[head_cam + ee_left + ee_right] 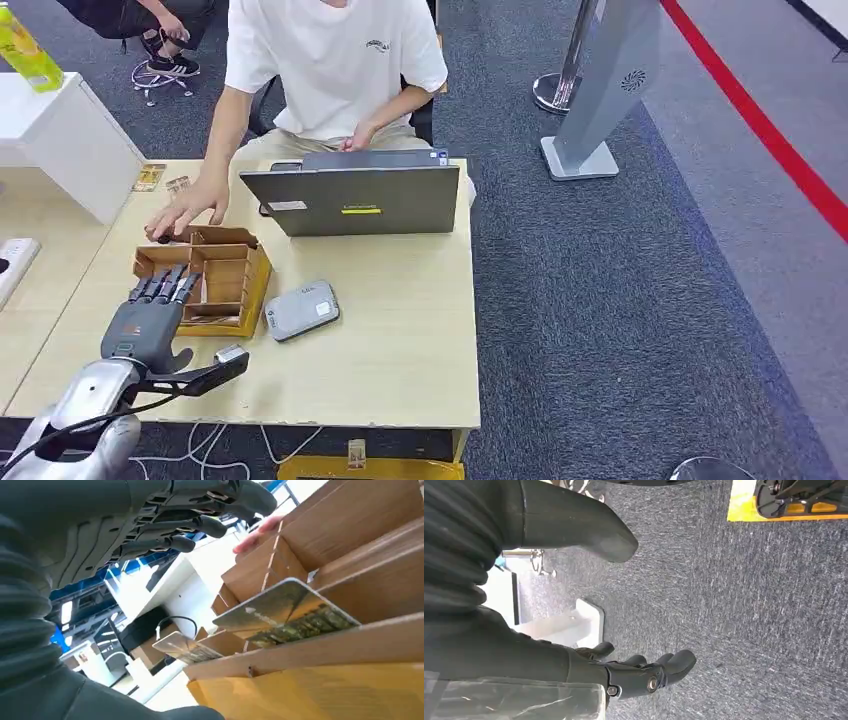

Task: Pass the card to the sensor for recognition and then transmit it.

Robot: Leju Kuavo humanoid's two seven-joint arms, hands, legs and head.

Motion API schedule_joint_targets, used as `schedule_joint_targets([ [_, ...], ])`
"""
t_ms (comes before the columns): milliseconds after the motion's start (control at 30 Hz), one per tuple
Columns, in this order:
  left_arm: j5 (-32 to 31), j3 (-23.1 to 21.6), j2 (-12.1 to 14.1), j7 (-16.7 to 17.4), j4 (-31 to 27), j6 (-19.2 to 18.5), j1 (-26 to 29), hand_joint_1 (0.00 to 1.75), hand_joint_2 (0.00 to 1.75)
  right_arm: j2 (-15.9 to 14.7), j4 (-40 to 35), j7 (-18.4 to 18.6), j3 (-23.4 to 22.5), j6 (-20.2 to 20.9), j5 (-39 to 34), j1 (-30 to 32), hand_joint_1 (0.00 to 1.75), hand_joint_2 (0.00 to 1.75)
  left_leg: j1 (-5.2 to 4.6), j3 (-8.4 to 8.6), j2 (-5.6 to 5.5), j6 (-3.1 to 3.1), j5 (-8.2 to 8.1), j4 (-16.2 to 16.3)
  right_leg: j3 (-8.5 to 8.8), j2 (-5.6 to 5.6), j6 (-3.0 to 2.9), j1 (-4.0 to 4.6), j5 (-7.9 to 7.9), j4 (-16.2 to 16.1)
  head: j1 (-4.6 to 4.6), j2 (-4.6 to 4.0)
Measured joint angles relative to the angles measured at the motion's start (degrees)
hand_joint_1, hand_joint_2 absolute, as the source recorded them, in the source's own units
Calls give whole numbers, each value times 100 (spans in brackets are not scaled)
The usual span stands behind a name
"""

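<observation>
At the near edge of the table [400,390], around seven o'clock in the head view, the left hand [150,315] reached forward with fingers apart and nothing held, its fingertips [165,287] over the near compartments of the wooden organiser [235,275]. The left wrist view showed a card [285,612] standing tilted in one compartment and a second card [182,647] in the next one along, neither yet touched by the hand. Judged from this, the task stood at its opening step: no card lifted, none presented for recognition, none handed on. Just right of the organiser, near the table's centre, lay the grey sensor [300,310], flat and apart from the box. The right hand [644,672] hung over the carpet [749,605], fingers loosely apart and empty. Further off, at twelve o'clock, a grey laptop [355,200] stood open with its lid toward the robot; behind it sat a person in a white shirt, whose hand [185,210] rested at the organiser's far edge. At ten o'clock stood a white box [60,150]. Beyond the table, at one to two o'clock, a grey kiosk stand [600,90] rose from the dark carpet, with a red barrier belt [760,120] running past.
</observation>
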Motion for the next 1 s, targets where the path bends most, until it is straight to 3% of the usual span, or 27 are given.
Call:
schedule_joint_targets([
  [1000, -114, 50, -171, -105, 0, 0, 22, 0, 175, 0, 0, 0, 13, 9, 7, -1, 0, 175, 0, 1, 1, 0, 0, 1, -1, 1, 0, 0, 0, 0, 0, 0],
])
